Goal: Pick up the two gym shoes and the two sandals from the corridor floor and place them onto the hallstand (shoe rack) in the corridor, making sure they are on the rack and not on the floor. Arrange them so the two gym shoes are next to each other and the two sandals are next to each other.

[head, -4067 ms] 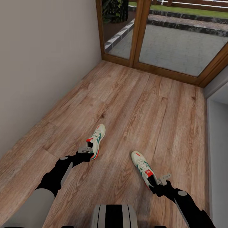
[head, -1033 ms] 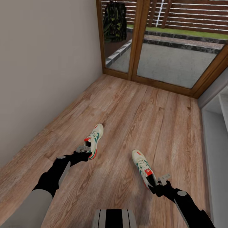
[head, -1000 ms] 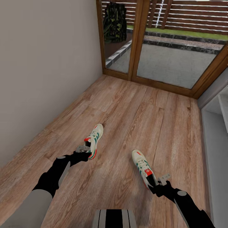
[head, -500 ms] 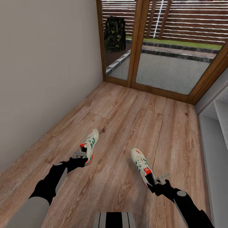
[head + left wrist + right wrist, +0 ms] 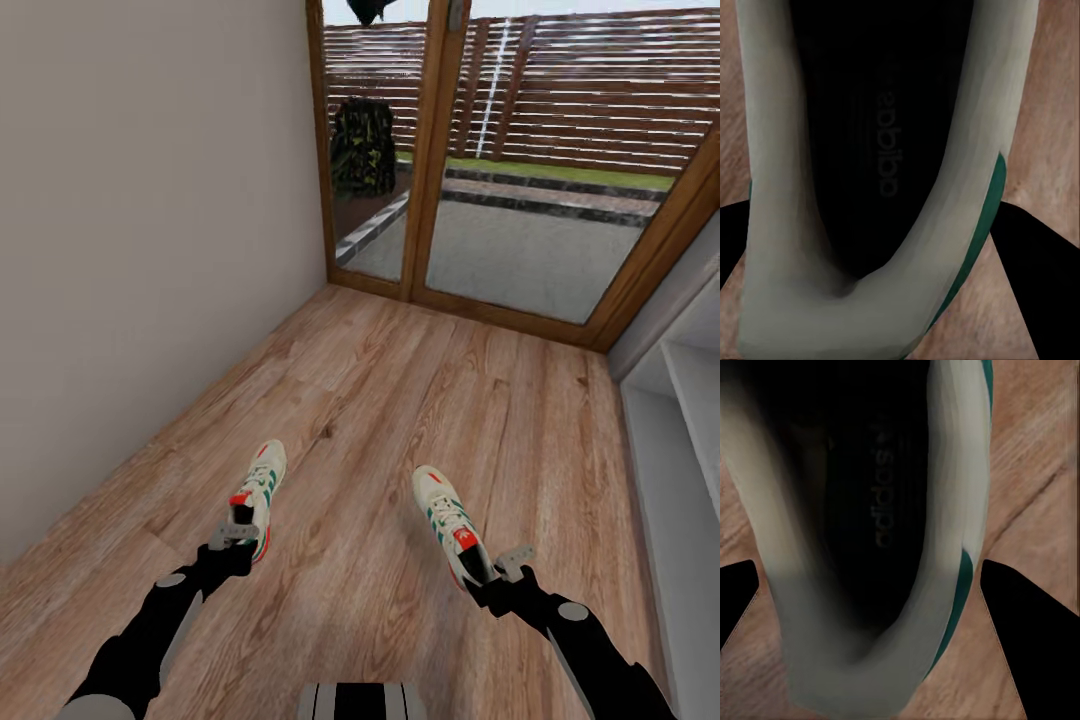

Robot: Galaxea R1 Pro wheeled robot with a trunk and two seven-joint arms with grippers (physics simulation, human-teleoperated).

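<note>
Above the corridor floor point(image 5: 400, 380), both jaws clamped on gym shoes point(image 5: 256, 495) point(image 5: 448, 520).

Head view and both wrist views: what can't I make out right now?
- Left end effector, head view: its contact with the left gym shoe is too small to read.
- Right end effector: the right gym shoe heel covers the contact.
- Hallstand: cut by the picture edge.
- Wrist views: fingertips hidden behind each shoe.

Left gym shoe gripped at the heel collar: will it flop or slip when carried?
Probably holds shape: the left gym shoe juts toe-out from the left gripper without sagging. Its collar looks padded, so it may squash slightly. Held at one end, it could pivot.
</note>
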